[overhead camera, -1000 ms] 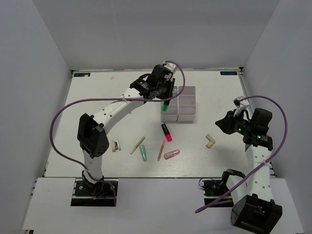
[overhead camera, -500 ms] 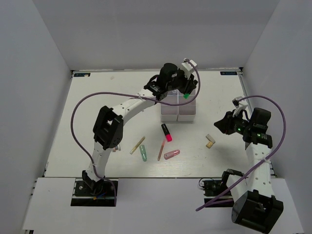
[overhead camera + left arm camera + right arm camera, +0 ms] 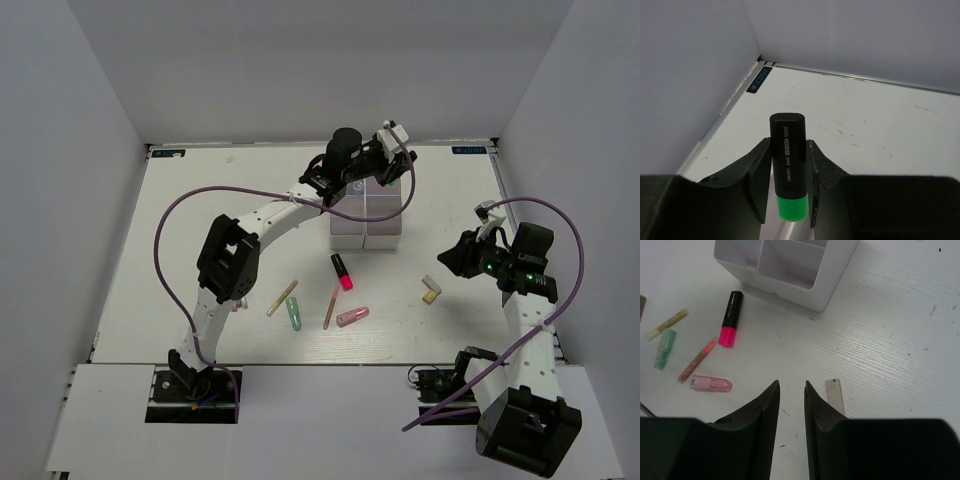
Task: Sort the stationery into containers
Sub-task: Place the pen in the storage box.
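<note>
My left gripper (image 3: 380, 168) is shut on a black marker with a green cap (image 3: 786, 135) and holds it in the air over the far end of the white organiser (image 3: 385, 236). Only a bit of the marker's cap shows in the top view. My right gripper (image 3: 455, 256) is open and empty above the table, near the beige block (image 3: 431, 289), which also shows in the right wrist view (image 3: 834, 395). On the table lie a pink-capped black marker (image 3: 342, 271), a green tube (image 3: 294, 313), a pink tube (image 3: 352, 317), an orange stick (image 3: 331, 308) and a yellowish stick (image 3: 282, 298).
The organiser's near corner (image 3: 815, 297) shows in the right wrist view, its visible compartments holding nothing. White walls close in the table at back and sides. A small pale item (image 3: 236, 305) lies by the left arm's lower link. Purple cables loop from both arms.
My left gripper has swung with the green-capped marker from the organiser's left side to its far right end, and the green cap is now mostly hidden in the top view. The right arm barely moved.
</note>
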{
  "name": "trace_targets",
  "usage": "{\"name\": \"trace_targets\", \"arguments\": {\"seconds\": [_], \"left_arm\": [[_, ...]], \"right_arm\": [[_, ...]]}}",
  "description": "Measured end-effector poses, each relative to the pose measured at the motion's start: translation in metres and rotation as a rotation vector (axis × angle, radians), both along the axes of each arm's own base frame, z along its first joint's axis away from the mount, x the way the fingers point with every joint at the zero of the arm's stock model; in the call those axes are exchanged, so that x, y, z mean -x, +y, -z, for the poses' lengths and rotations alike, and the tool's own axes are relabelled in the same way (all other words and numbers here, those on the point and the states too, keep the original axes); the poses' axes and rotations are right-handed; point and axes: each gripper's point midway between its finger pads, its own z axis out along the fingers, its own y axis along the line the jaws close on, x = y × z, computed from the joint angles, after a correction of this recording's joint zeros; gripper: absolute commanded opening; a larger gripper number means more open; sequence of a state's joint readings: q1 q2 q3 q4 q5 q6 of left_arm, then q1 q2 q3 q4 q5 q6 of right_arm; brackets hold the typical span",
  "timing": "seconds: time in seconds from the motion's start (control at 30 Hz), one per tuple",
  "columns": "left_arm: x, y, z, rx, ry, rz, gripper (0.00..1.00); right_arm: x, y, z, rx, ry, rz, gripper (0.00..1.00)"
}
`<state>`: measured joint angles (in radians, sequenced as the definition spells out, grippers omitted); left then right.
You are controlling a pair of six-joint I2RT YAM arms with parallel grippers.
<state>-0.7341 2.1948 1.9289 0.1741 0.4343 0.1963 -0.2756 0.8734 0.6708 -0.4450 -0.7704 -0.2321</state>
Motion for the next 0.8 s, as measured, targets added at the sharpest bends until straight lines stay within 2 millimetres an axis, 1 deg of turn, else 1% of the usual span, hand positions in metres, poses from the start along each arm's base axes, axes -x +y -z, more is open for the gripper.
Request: {"name": "trace_targets", "arguments": {"seconds": [0.03,0.1,0.17,0.23,0.3,0.37,0.53,0.57,0.8], "left_arm": [[-0.003,-0.001,-0.001,0.0,-0.014,0.0,0.0],[-0.009,-0.004,0.005,-0.006,-0.028,-0.004,0.0],[-0.014,-0.004,0.018,-0.02,-0.024,-0.009,0.0],[-0.018,-0.004,0.034,-0.041,-0.008,-0.015,0.0],[-0.022,-0.003,0.046,-0.056,0.006,-0.022,0.0],[-0.027,0.0,0.053,-0.066,0.012,-0.037,0.0],[-0.036,0.007,0.054,-0.073,0.003,-0.072,0.0],[-0.038,0.008,0.054,-0.073,0.001,-0.079,0.0],[-0.045,0.011,0.064,-0.089,0.009,-0.102,0.0]], "right_arm": [[0.0,0.0,0.0,0.002,-0.001,-0.001,0.3],[0.0,0.0,0.0,0.004,-0.003,-0.002,0.3],[0.0,-0.001,0.0,0.005,-0.004,0.0,0.31],[-0.001,-0.002,0.0,0.006,-0.005,0.0,0.31],[0.0,-0.001,0.0,0.006,-0.007,-0.002,0.33],[0.0,-0.001,0.0,0.006,-0.007,-0.003,0.33],[0.0,0.0,-0.001,0.001,-0.009,-0.009,0.33],[0.0,0.0,-0.001,0.0,-0.008,-0.009,0.34],[0.0,-0.001,-0.001,-0.002,-0.009,-0.009,0.35]]}}
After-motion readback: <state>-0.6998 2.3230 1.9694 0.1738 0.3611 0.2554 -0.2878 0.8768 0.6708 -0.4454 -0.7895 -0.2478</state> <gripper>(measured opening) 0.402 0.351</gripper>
